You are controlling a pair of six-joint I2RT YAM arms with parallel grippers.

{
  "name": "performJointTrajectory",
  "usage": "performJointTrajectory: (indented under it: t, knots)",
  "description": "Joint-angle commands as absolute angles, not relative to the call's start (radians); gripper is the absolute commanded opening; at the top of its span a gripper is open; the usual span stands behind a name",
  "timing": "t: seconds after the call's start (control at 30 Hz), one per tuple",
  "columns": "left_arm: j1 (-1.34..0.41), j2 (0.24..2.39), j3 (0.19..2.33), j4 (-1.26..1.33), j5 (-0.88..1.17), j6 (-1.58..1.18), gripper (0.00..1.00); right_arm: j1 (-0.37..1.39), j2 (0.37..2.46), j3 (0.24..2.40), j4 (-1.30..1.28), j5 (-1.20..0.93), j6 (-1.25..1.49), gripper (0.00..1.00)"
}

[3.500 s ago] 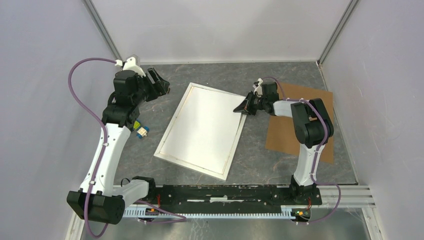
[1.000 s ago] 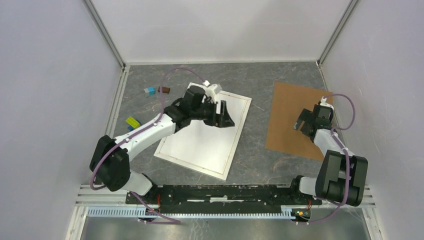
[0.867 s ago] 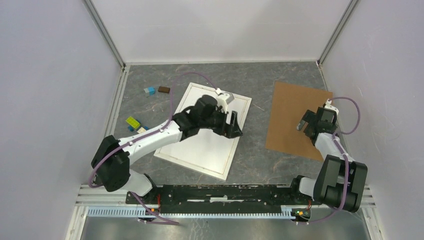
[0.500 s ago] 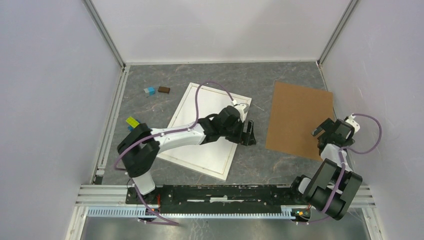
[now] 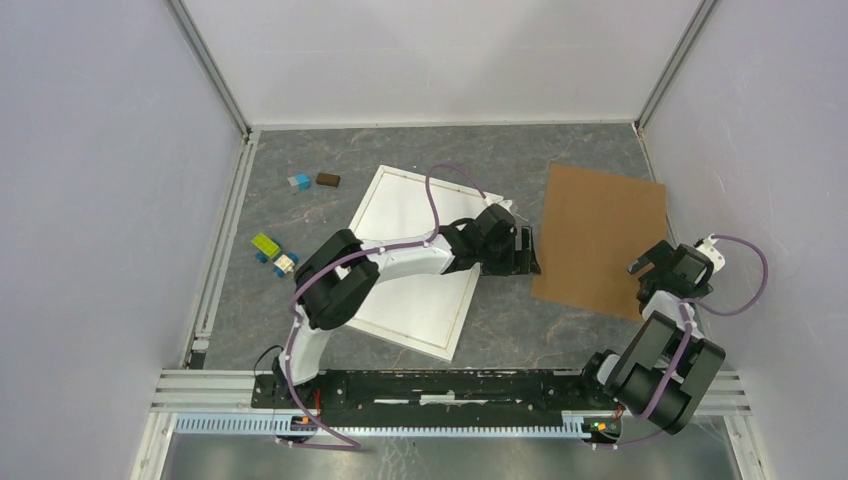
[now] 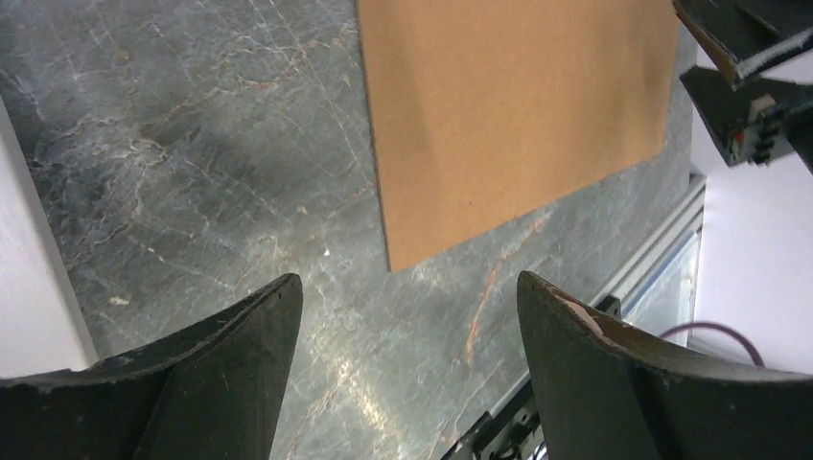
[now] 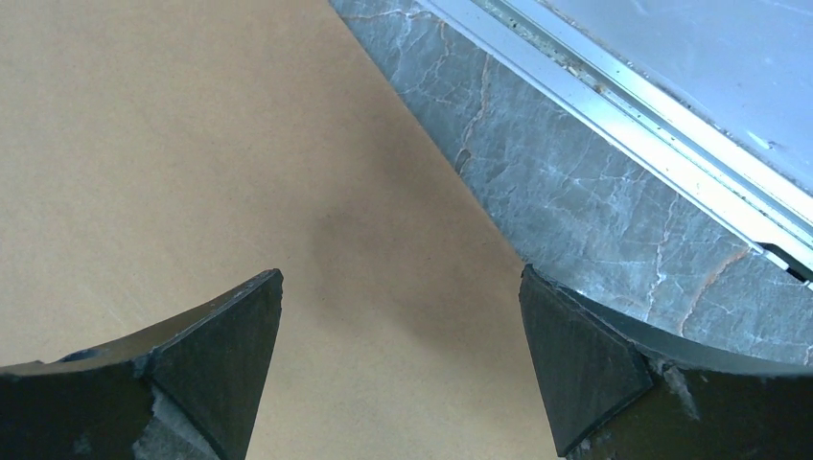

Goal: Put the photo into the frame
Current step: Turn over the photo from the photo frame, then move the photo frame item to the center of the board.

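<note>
Frame [image 5: 402,339] is the large white rectangle lying flat and skewed in the middle of the grey marbled worktop [image 5: 500,320]. Left of it, towards the worktop's left edge, sit four small blocks: a blue block [image 5: 298,181] and a brown block [image 5: 328,180] side by side further back, and a yellow-green block [image 5: 265,243] and a blue-and-beige block [image 5: 283,263] nearer the arms. Inside the frame's thin rim lies a plain white sheet, seemingly the photo [image 5: 390,215] face down; no printed side shows. The left arm reaches across the frame, and its left pincer [image 5: 527,253] hangs just past the frame's right edge, over bare worktop between the frame and a brown board [image 5: 600,240]. Its wrist view shows the left pincer [image 6: 407,283] spread wide with nothing between the dark fingers [image 6: 240,374], only stone and the near-left corner of the board [image 6: 518,105] below. The board lies flat towards the worktop's right edge, apart from the frame. Over its near-right part hovers the right pincer [image 5: 655,262], also wide open and empty; its own camera shows the right pincer [image 7: 400,276] above the board [image 7: 192,144], with a metal rail [image 7: 614,96] running along the worktop's right edge.
</note>
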State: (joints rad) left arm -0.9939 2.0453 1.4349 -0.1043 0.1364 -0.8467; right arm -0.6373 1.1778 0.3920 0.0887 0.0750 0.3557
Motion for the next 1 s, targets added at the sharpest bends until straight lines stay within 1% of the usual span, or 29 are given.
performJointTrajectory:
  t: [0.0, 0.1, 0.33, 0.5, 0.7, 0.8, 0.97]
  knots:
    - [-1.007, 2.104, 1.517, -0.167, 0.076, -0.964, 0.89, -0.658, 1.221, 0.398, 0.143, 0.074, 0.37, 0.98]
    - [-1.016, 2.134, 1.529, -0.159, 0.081, -0.998, 0.88, -0.664, 1.253, 0.401, 0.137, 0.074, 0.374, 0.98]
    - [-1.022, 2.161, 1.531, -0.16, 0.07, -1.028, 0.88, -0.674, 1.247, 0.384, 0.153, 0.084, 0.38, 0.98]
    - [-1.023, 2.178, 1.533, -0.152, 0.081, -1.032, 0.89, -0.681, 1.273, 0.37, 0.167, 0.043, 0.398, 0.98]
    - [-1.019, 2.212, 1.542, -0.043, 0.191, -1.061, 0.88, -0.679, 1.277, 0.316, 0.229, -0.115, 0.427, 0.95]
    - [-1.016, 2.238, 1.565, -0.005, 0.249, -1.088, 0.88, -0.674, 1.27, 0.291, 0.262, -0.169, 0.444, 0.93]
    - [-1.008, 2.24, 1.59, 0.046, 0.282, -1.106, 0.88, -0.632, 1.283, 0.28, 0.283, -0.218, 0.455, 0.91]
